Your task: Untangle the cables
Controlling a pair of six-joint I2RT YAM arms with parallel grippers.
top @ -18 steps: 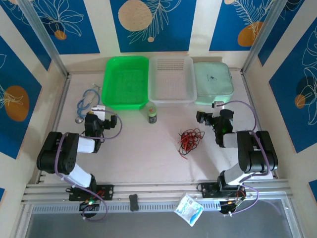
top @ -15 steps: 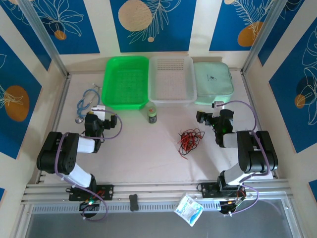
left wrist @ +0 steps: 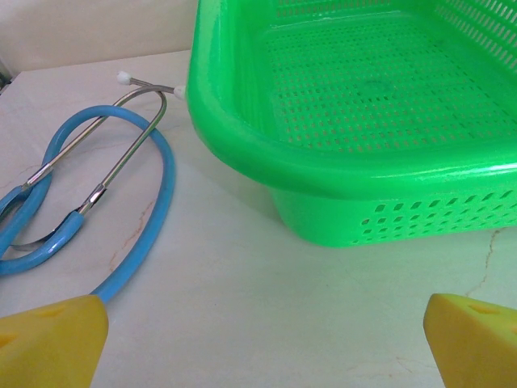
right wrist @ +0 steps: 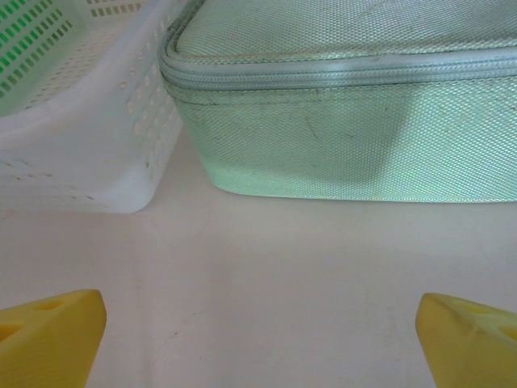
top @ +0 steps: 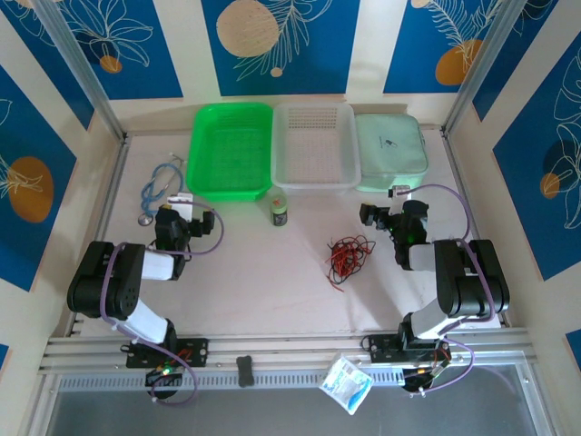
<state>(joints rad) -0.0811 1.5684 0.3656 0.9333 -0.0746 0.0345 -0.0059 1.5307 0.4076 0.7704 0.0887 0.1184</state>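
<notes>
Plainly I'm at the start: my left gripper (left wrist: 262,339) and right gripper (right wrist: 258,335) both gape wide and empty, since the tangled clump of thin red and black cables (top: 346,257) lies free on the pale surface (top: 254,272) between them, nearer the right.

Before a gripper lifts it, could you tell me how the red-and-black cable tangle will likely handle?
The cable tangle looks floppy: thin wires lie in loose loops, so it should sag. Being knotted together, it probably rises as one clump. Its trailing red end may drag.
</notes>
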